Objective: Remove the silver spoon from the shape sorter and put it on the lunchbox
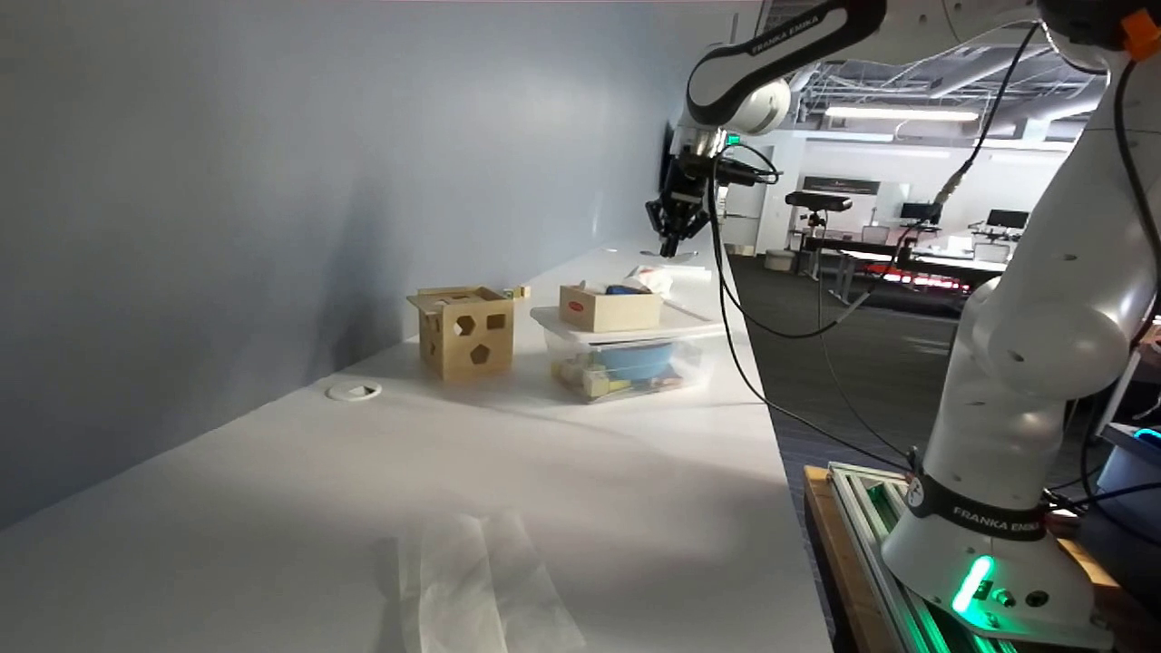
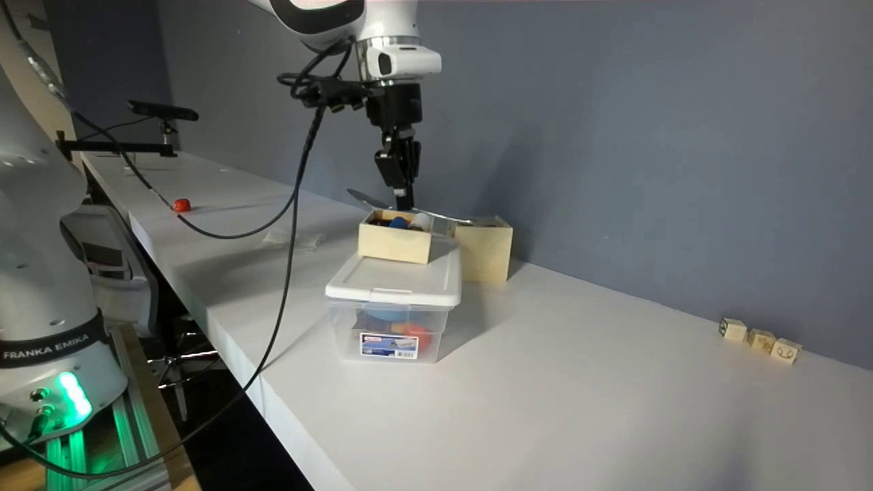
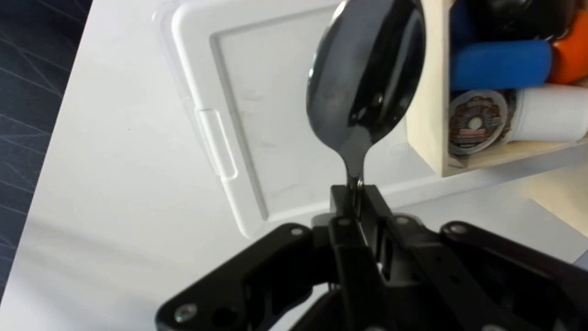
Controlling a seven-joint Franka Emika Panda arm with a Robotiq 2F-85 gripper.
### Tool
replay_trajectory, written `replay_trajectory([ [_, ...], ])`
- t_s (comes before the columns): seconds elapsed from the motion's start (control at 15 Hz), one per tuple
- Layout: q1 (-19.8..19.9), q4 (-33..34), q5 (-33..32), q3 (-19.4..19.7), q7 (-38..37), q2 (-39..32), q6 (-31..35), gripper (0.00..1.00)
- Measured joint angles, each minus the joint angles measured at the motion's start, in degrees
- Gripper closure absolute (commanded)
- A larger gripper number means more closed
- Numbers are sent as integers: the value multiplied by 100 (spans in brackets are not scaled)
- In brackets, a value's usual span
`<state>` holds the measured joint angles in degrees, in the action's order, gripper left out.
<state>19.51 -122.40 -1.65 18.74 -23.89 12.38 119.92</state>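
My gripper (image 3: pixel 356 200) is shut on the silver spoon (image 3: pixel 365 73), gripping its handle just behind the bowl. The gripper shows high above the table in both exterior views (image 1: pixel 668 245) (image 2: pixel 404 199). The spoon is roughly level there (image 2: pixel 447 217), its bowl to one side of the fingers. The lunchbox (image 2: pixel 389 334), translucent with a white lid, also stands in an exterior view (image 1: pixel 626 372); in the wrist view its lid (image 3: pixel 285 124) lies below the spoon, apart from it. The shape sorter (image 1: pixel 476 340), a tan cube with dark holes, stands beside the lunchbox near the wall (image 2: pixel 481 252).
An open wooden box (image 1: pixel 608 311) with blue, orange and white items sits on part of the lunchbox lid. Three small wooden blocks (image 2: pixel 760 339) lie by the wall. A white disc (image 1: pixel 354 390) and a thin white sheet (image 1: pixel 485 580) lie on the table. A cable (image 2: pixel 293 225) hangs from the arm.
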Motion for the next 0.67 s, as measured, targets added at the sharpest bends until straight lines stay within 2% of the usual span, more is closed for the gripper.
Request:
replay_trajectory([
  [0.27, 99, -575, 147, 145, 280, -16, 809, 97],
  [0.53, 46, -1110, 443, 43, 273, -18, 1626, 97],
  [0.6, 24, -1227, 499, -22, 253, -18, 1830, 87],
  [0.67, 2, -1326, 517, -92, 213, -19, 1986, 63],
])
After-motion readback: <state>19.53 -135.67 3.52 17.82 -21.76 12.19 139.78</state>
